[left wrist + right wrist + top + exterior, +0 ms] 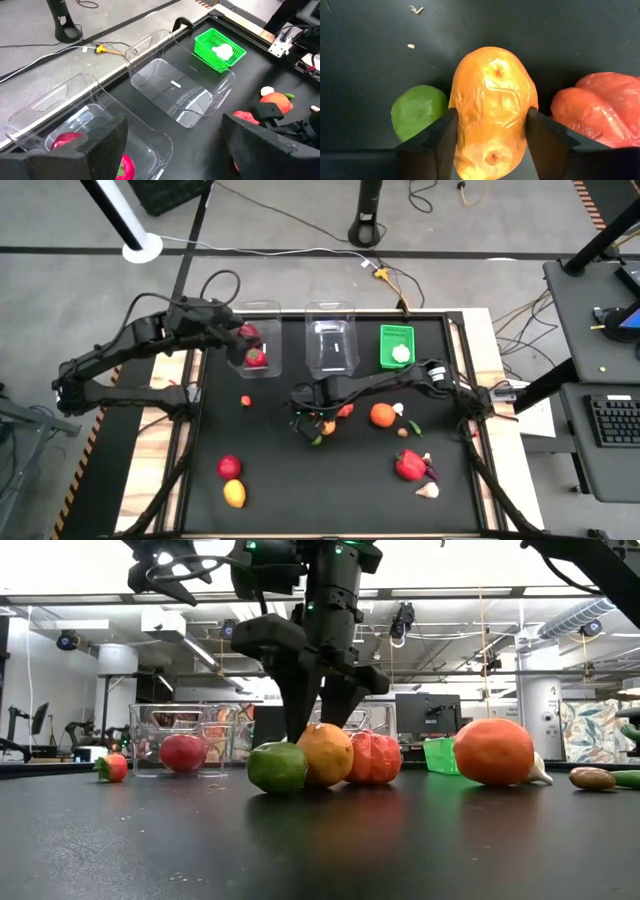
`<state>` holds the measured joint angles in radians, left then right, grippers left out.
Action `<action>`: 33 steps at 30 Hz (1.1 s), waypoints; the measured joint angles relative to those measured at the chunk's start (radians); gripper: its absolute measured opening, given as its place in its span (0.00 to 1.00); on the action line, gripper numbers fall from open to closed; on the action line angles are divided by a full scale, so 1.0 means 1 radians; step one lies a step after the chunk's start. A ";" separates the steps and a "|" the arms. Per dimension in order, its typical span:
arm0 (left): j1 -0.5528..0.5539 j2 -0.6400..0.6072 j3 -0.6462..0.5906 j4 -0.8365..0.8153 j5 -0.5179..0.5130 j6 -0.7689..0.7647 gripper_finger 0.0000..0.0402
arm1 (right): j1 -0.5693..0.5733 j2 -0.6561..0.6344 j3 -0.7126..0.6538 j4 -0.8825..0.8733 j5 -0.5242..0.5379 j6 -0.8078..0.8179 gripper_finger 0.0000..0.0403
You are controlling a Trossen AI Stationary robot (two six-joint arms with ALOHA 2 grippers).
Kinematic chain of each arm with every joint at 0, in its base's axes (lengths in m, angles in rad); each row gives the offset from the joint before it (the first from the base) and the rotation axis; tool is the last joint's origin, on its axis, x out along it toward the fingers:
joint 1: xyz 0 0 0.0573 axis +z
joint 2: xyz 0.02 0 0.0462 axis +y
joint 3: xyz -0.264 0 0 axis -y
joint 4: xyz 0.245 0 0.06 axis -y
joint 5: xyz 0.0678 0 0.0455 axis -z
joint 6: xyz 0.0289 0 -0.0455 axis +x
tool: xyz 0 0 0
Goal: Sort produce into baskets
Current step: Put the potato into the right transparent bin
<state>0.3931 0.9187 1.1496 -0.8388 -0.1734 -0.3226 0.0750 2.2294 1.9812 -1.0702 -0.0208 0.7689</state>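
My right gripper (490, 137) stands over a cluster of produce at the table's middle (318, 420), shut on a yellow-orange fruit (325, 753). A lime-green piece (417, 110) and a red-orange piece (600, 107) lie on the table against it on either side. My left gripper (175, 135) is open and empty above the left clear tub (262, 330), which holds red pieces (65, 140). The middle clear tub (332, 345) holds nothing. The green mesh basket (396, 346) holds a white piece (401, 353). My right gripper pinches the yellow-orange fruit by its two opposite sides (465, 125) between its two fingers. The fingers (300, 710) come from above, pointing down. The fruit rests on the table, between the lime-green and the red-orange piece.
A large orange fruit (382, 414) lies right of the cluster. A red pepper (410, 465), a purple piece (432, 472) and a white garlic piece (428, 490) lie near right. A red fruit (229, 467) and a yellow one (234, 494) lie near left; a small red piece (245, 400) lies before the left tub.
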 joint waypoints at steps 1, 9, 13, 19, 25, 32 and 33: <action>0.000 -0.001 0.000 0.000 0.000 0.000 0.75 | 0.000 -0.002 -0.001 0.000 -0.002 -0.001 0.46; 0.000 -0.002 0.000 0.000 0.000 -0.008 0.75 | -0.015 -0.081 0.009 -0.012 -0.018 -0.014 0.48; 0.000 -0.002 0.000 0.000 0.000 -0.017 0.75 | -0.046 -0.163 0.061 0.000 -0.007 -0.054 0.47; -0.002 -0.002 0.000 -0.007 0.021 -0.048 0.75 | -0.156 -0.240 0.137 -0.002 0.096 -0.146 0.48; -0.031 -0.002 0.000 -0.016 0.076 -0.096 0.75 | -0.346 -0.264 0.156 -0.006 0.136 -0.288 0.48; -0.144 0.000 0.000 -0.142 0.108 -0.216 0.75 | -0.540 -0.185 0.148 0.009 0.133 -0.473 0.48; -0.167 0.000 0.000 -0.157 0.108 -0.241 0.75 | -0.557 -0.170 0.147 0.011 0.131 -0.496 0.48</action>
<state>0.2256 0.9188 1.1496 -0.9961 -0.0654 -0.5638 -0.4823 2.0596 2.1283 -1.0591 0.1106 0.2733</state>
